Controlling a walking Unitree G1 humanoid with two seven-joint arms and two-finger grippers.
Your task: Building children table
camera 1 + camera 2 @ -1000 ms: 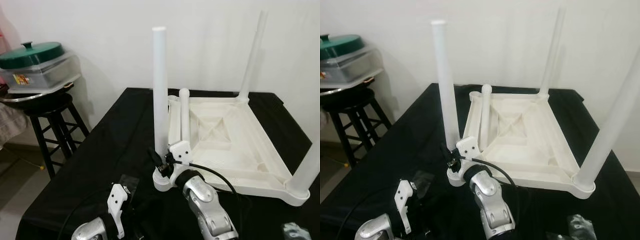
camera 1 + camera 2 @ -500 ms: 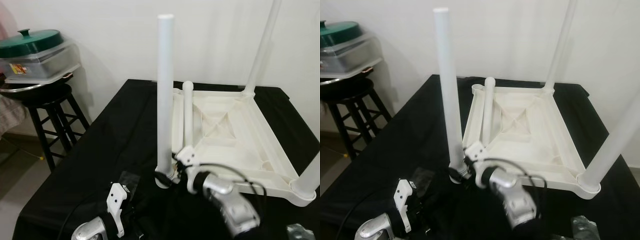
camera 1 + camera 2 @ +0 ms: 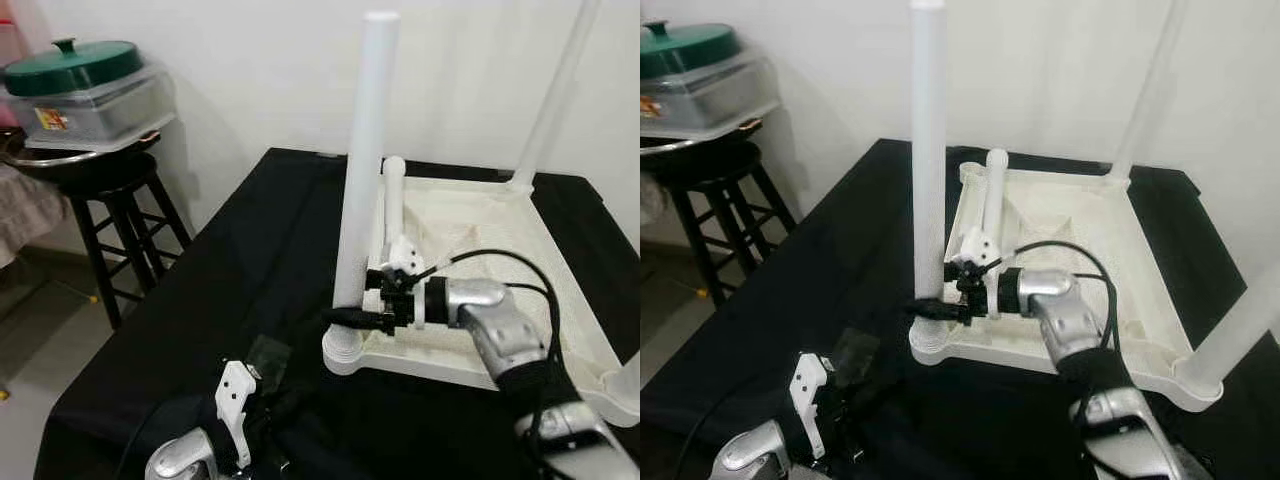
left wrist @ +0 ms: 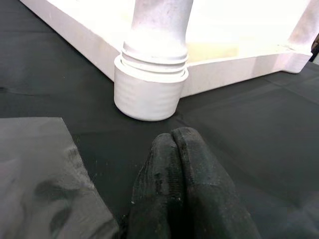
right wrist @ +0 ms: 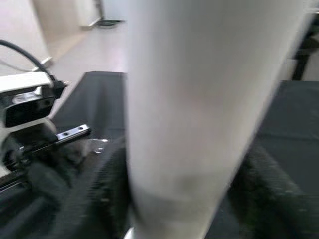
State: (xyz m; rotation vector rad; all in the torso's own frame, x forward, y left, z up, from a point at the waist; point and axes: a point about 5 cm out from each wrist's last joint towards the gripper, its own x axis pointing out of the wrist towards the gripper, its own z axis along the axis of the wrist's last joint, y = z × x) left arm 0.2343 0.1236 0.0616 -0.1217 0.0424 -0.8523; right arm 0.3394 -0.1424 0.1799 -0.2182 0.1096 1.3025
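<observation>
In the left eye view an upturned white plastic table top [image 3: 480,240] lies on a table draped in black cloth [image 3: 250,280], with white legs rising from its corner sockets. The near-left leg [image 3: 362,160] stands upright in its socket [image 3: 345,350], a loose white leg lies in the table top just behind it, a far leg [image 3: 550,100] rises at the back corner, and part of another leg [image 3: 628,372] shows at the near-right corner. The right gripper [image 3: 352,316], on a silver arm reaching in over the table top from the right, sits at the base of the near-left leg, its black fingers on either side of the leg low down, just above the socket. The left gripper [image 3: 262,405] rests low on the cloth in front of the socket, near a clear plastic bag [image 3: 265,355]. To the left a black stool [image 3: 120,200] carries a clear container with a green lid [image 3: 85,85]. The right eye view shows the same scene, the right gripper's fingers level with the leg's foot. In the left wrist view the left gripper's two black fingers [image 4: 174,174] are pressed together with nothing between them, pointing at the socket and the leg screwed into it, a short way off on the cloth. In the right wrist view the leg stands blurred and very close, a dark finger [image 5: 279,189] on each side clasping it.
</observation>
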